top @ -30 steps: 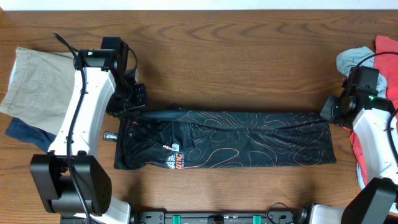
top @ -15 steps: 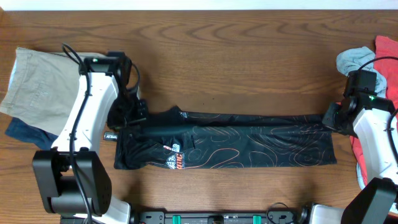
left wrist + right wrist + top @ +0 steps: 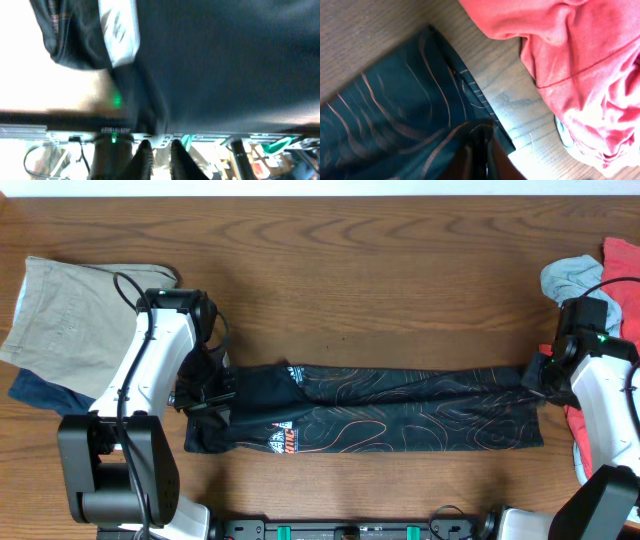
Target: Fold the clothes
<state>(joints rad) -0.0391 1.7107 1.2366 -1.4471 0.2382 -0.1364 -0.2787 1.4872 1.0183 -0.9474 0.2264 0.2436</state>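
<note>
The black jersey (image 3: 400, 405) with orange contour lines lies as a long, narrow band across the table's front middle. It is folded lengthwise, with a logo near its left end. My left gripper (image 3: 207, 393) is at its left end, shut on a strand of the black cloth; in the left wrist view the jersey (image 3: 225, 60) fills the frame above the near-closed fingers (image 3: 159, 150). My right gripper (image 3: 537, 375) is shut on the jersey's right end. The right wrist view shows the patterned cloth (image 3: 385, 110) bunched between the fingers (image 3: 482, 145).
A beige garment (image 3: 60, 315) lies over a navy one (image 3: 40, 390) at the far left. A red garment (image 3: 620, 260) and a light blue one (image 3: 565, 275) are piled at the right edge. The red cloth (image 3: 580, 60) lies close beside my right gripper.
Both grippers moved toward the table's front, carrying the jersey's far edge over its body. The band is now narrower and its left end is doubled over.
</note>
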